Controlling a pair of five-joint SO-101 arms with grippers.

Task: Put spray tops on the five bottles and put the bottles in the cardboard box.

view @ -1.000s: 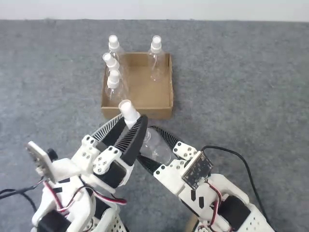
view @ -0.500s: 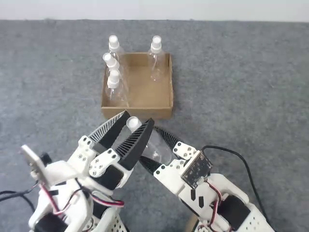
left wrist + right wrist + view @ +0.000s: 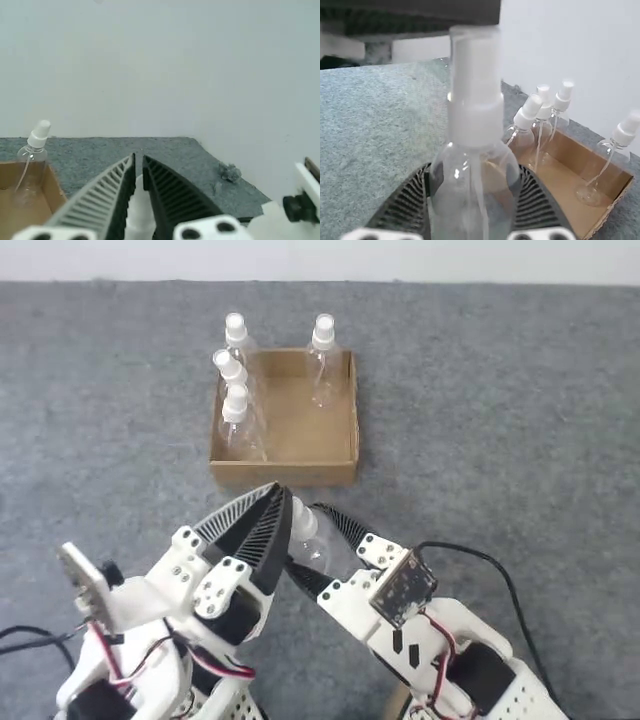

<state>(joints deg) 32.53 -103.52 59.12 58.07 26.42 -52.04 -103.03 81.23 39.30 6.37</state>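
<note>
Work centres on the fifth bottle point(image 3: 472, 185), which sits just short of the box's point(image 3: 290, 474) near wall, between the two arms. The right tool point(image 3: 472, 197) is clamped on its clear body, one finger on each side, low enough to leave the neck and the spray top point(image 3: 474, 85) free. That grip looks chosen to brace the bottle while the other arm works on the top. The left tool point(image 3: 139, 161) lies directly over the spray top with its fingers drawn nearly together, only a slit between them, and nothing pinched. The white top shows below that slit and beside one finger in the high view. I judge it is placed to press or seat the top rather than carry it. Whether the top is fully home cannot be told. Four bottles point(image 3: 235, 415), each already topped, stand upright in the box on the grey surface point(image 3: 500, 420), three along one side and one in the far opposite corner, leaving room for the fifth.
</note>
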